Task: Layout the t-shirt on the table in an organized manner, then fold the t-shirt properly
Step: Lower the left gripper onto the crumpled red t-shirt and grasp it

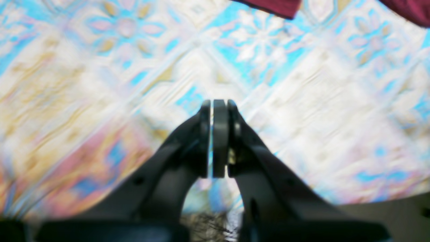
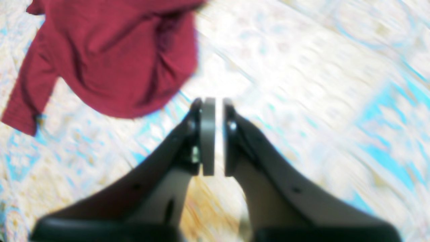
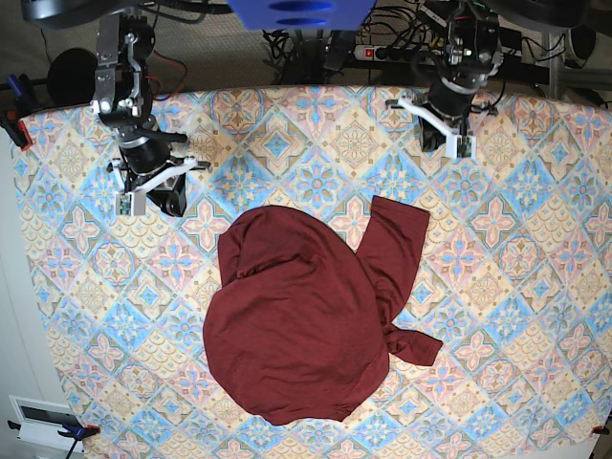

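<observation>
The dark red t-shirt [image 3: 296,325] lies crumpled in a rounded heap mid-table, one sleeve [image 3: 397,249] running up to the right and a knot-like bunch at the lower right. The right wrist view has the t-shirt [image 2: 111,50] ahead and to the left, apart from the fingers. My right gripper [image 2: 218,101] hovers over the patterned table [image 2: 302,67], its jaws a narrow gap apart with nothing between them; from the base view it [image 3: 175,199] sits up-left of the garment. My left gripper [image 1: 218,102] is shut and empty above bare table [image 1: 100,84]. Bits of t-shirt [image 1: 272,6] show at the top edge.
The left arm [image 3: 449,96] hangs over the far right of the table. Cables and a power strip [image 3: 402,50] lie behind the far edge. A clamp [image 3: 14,126] grips the left edge, and a white box [image 3: 43,421] sits beyond the near-left corner.
</observation>
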You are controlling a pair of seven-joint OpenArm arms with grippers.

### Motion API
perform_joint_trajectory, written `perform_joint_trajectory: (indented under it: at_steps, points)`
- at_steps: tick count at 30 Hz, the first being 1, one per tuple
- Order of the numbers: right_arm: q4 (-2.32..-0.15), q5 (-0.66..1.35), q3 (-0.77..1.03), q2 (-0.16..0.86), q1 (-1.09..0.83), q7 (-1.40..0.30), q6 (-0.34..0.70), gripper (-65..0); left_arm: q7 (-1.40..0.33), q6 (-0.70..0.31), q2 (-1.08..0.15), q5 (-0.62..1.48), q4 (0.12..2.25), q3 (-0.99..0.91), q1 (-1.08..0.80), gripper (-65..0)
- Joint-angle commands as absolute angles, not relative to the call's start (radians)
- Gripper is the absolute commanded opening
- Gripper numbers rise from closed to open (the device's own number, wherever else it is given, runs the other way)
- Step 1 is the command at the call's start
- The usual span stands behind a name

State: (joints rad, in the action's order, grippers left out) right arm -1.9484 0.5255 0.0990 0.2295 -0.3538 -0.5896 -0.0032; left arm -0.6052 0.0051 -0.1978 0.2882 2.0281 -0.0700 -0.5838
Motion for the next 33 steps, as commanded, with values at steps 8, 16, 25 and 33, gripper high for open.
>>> perform_joint_trajectory:
  at_steps: [8, 16, 25, 33]
  points:
    - [-1.948, 0.524, 0.068, 0.237, -0.317, -0.570, -0.001, -53.3, -0.742, 0.001, -0.194, 0.383, 2.035, -0.013, -0.309, -62.2]
    - [-1.975, 0.522, 0.071, 0.237, -0.358, -0.568, -0.001, -53.3, -0.754, 0.001, -0.117, 0.380, 1.867, 0.064, -0.114, -46.3]
    - [-1.992, 0.522, 0.073, 0.237, -0.429, -0.568, -0.001, -53.3, -0.746, 0.001, -0.022, 0.390, 1.580, 0.097, 0.076, -40.7]
    - [-2.006, 0.522, 0.082, 0.237, -0.461, -0.567, -0.001, -53.3, -0.745, 0.001, 0.056, 0.390, 1.385, 0.097, 0.160, -40.7]
